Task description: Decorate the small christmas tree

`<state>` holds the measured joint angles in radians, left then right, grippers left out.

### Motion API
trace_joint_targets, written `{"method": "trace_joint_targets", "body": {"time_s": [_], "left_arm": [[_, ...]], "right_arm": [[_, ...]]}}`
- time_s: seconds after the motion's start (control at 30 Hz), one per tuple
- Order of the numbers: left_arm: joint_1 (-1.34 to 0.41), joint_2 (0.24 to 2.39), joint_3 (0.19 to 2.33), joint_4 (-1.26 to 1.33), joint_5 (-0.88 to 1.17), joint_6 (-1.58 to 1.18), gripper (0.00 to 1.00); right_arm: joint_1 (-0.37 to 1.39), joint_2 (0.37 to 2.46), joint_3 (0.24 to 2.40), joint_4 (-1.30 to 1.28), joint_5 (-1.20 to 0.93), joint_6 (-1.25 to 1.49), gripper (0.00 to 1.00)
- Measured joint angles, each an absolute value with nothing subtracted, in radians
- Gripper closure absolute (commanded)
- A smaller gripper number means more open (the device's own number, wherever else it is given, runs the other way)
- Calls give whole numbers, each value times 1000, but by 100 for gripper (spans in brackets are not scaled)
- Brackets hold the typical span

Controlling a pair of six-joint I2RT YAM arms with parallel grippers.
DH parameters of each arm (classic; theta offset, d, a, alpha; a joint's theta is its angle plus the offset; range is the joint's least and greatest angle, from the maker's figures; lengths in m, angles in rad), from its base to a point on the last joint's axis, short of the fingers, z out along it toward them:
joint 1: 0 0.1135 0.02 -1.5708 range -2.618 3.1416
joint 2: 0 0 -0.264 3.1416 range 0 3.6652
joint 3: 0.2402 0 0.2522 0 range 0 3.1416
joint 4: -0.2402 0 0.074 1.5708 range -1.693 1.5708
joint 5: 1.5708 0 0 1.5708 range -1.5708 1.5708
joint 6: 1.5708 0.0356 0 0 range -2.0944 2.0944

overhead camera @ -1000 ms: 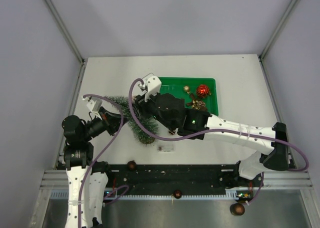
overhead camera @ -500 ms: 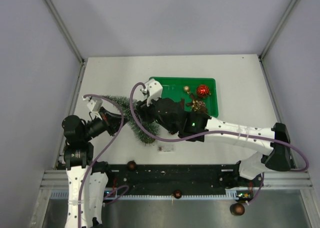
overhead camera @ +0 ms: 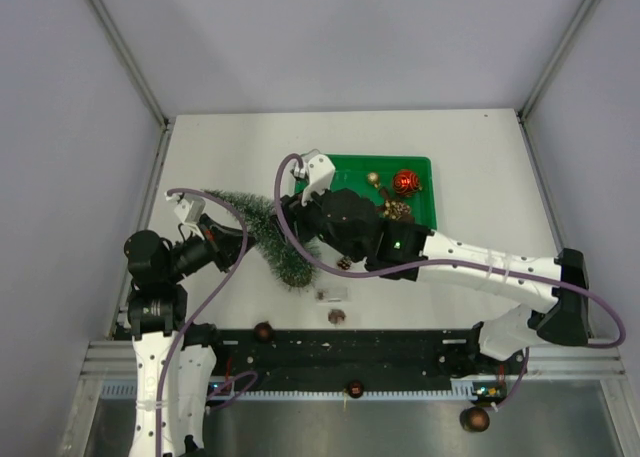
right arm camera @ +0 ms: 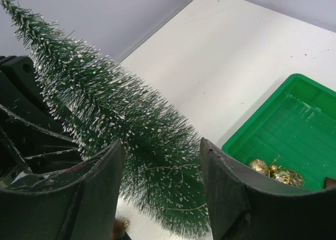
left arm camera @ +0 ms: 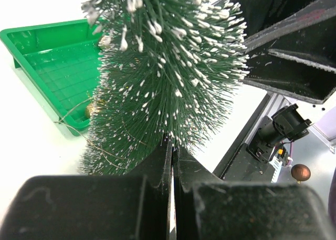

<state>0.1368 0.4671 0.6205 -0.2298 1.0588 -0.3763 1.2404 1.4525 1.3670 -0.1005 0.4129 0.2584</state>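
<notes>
The small christmas tree [overhead camera: 265, 235] lies tilted, tip to the far left and base [overhead camera: 295, 275] to the near right. It also shows in the left wrist view [left arm camera: 163, 77] and the right wrist view [right arm camera: 110, 119]. My left gripper [overhead camera: 236, 241] is shut on its bristly side [left arm camera: 172, 145]. My right gripper [overhead camera: 300, 215] is open and empty, its jaws either side of the tree's wide lower part [right arm camera: 160, 145]. A thin gold string lies over the bristles [left arm camera: 113, 145].
The green tray [overhead camera: 420, 165] at the back right holds a red ornament [overhead camera: 405, 182] and gold ornaments [overhead camera: 397, 209]. Brown balls lie on the table [overhead camera: 345, 263] [overhead camera: 336, 316], beside a small clear piece [overhead camera: 331, 295]. More balls sit on the front rail [overhead camera: 263, 330].
My right gripper has opened wider around the tree's lower part. A brown ball now lies on the table near the front rail. The left gripper has kept its hold.
</notes>
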Motion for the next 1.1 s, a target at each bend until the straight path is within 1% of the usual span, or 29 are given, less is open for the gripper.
{"method": "trace_joint_targets", "body": {"time_s": [0.23, 0.37, 0.43, 0.63, 0.77, 0.97, 1.1], "left_arm": [[137, 467, 620, -230, 1059, -376, 100], [137, 467, 621, -230, 1059, -376, 100], [137, 467, 620, -230, 1059, -376, 100], [137, 467, 621, -231, 1058, -376, 100], [137, 467, 620, -231, 1058, -375, 100], [137, 467, 620, -234, 1058, -364, 100], [137, 467, 620, -233, 1058, -363, 100]], "right_arm": [[1203, 1417, 1358, -128, 411, 271, 42], [1133, 1405, 1355, -171, 421, 299, 42], [1058, 1406, 1354, -211, 426, 321, 43], [752, 1451, 1321, -290, 433, 381, 43], [630, 1534, 1235, -273, 444, 385, 42], [578, 1608, 1045, -214, 420, 365, 40], [575, 1608, 1009, -171, 385, 358, 39]]}}
